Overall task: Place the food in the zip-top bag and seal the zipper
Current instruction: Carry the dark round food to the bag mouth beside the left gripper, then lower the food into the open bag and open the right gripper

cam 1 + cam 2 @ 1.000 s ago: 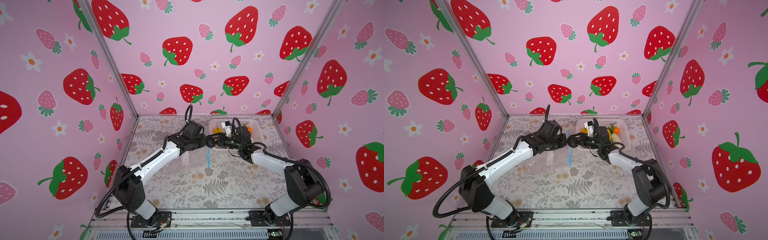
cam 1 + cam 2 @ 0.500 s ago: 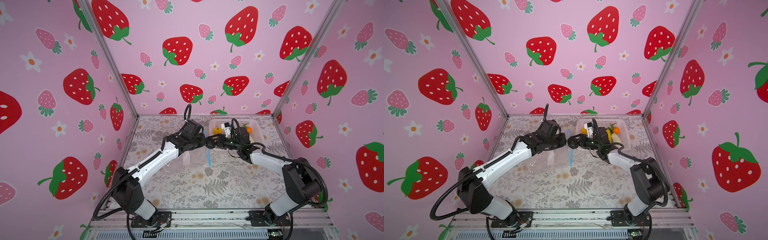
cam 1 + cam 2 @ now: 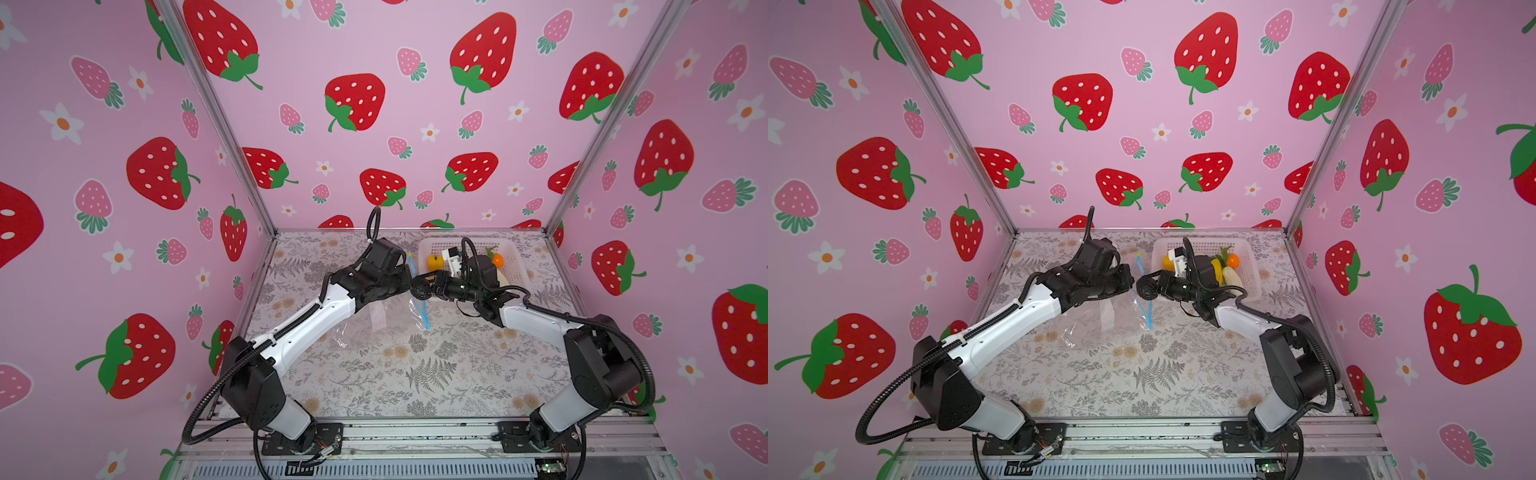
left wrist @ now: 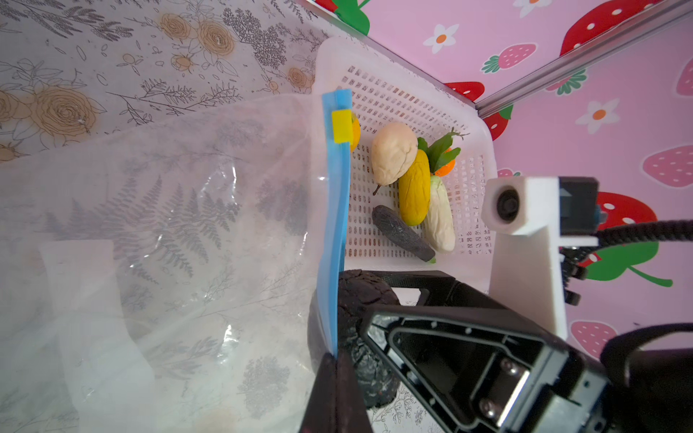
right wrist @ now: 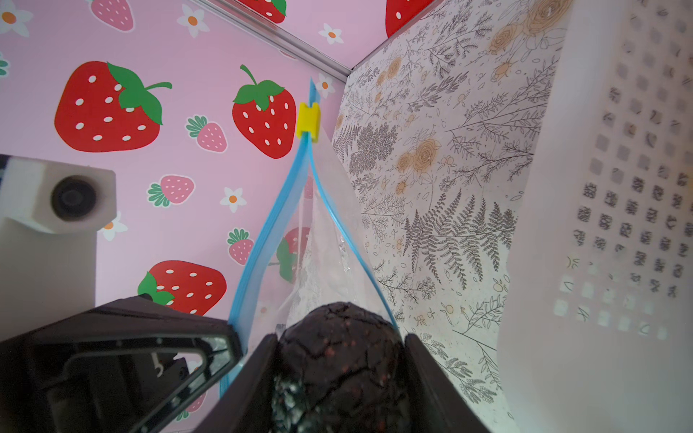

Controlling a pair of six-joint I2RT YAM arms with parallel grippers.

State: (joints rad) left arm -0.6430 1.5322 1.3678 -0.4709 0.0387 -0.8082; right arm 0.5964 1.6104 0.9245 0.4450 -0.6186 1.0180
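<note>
The zip-top bag (image 3: 374,320) (image 4: 187,243) is clear and crinkly and hangs from my left gripper (image 3: 409,276) (image 4: 335,356), which is shut on its light blue zipper (image 4: 337,195) (image 5: 270,232). A yellow slider (image 4: 341,125) (image 5: 308,117) sits at the strip's far end. My right gripper (image 3: 428,289) (image 5: 340,337) is shut on a dark, bumpy round piece of food (image 4: 360,296) (image 5: 337,367). It holds that piece at the bag's mouth, where the two blue strips part around it. More food lies in the basket: a cream pear (image 4: 393,152), a yellow piece (image 4: 414,191), a white one (image 4: 440,221) and a dark grey one (image 4: 401,232).
The white perforated basket (image 3: 519,270) (image 4: 375,52) stands at the back right, just behind my right wrist. It also holds an orange piece with green leaves (image 4: 444,165). Pink strawberry walls close the floral table on three sides.
The zipper edge in my left gripper has risen slightly, so the strip's far end shows above the wrist. My right gripper has stayed at the mouth with the dark piece.
</note>
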